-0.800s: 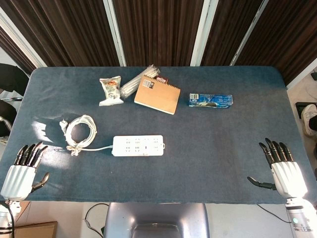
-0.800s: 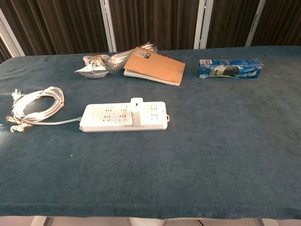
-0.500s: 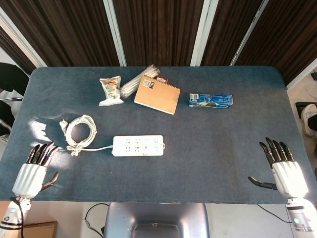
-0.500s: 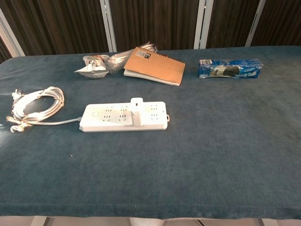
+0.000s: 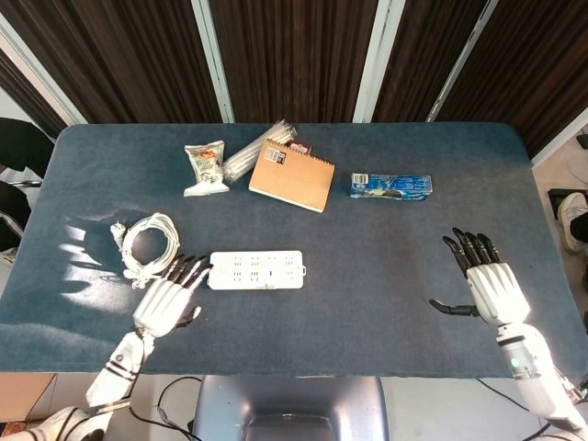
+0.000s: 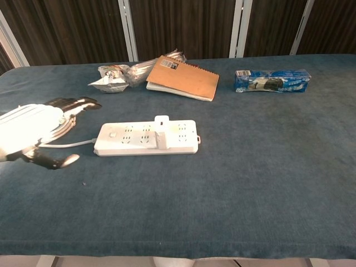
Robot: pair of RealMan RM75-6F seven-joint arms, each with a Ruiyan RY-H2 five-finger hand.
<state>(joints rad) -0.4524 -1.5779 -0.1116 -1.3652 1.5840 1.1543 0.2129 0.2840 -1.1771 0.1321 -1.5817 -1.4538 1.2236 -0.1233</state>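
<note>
I have my left hand (image 5: pixel 163 303) low over the bench (image 5: pixel 367 276), which is covered in a napped dark blue cloth. Its white ribbed back faces up and its dark fingers (image 5: pixel 191 270) are spread and hold nothing; their tips lie just beside the left end of the flat white plastic power strip (image 5: pixel 256 270), and I cannot tell whether they touch it. That long, rounded rectangle with rows of sockets lies left of the bench's middle, toward the near edge. Its thin white cable runs left into the loosely coiled white cord (image 5: pixel 150 243), just beyond my left hand.

My right hand (image 5: pixel 487 287) hovers at the near right, well apart from everything, fingers fanned wide and thumb stuck out sideways.

Along the far side lie a crinkled silver foil snack packet (image 5: pixel 205 167), a clear plastic sleeve of pale sticks (image 5: pixel 254 151), a brown card-covered spiral notebook (image 5: pixel 293 175) resting partly on that sleeve, and a glossy blue rectangular packet (image 5: pixel 390 186).
</note>
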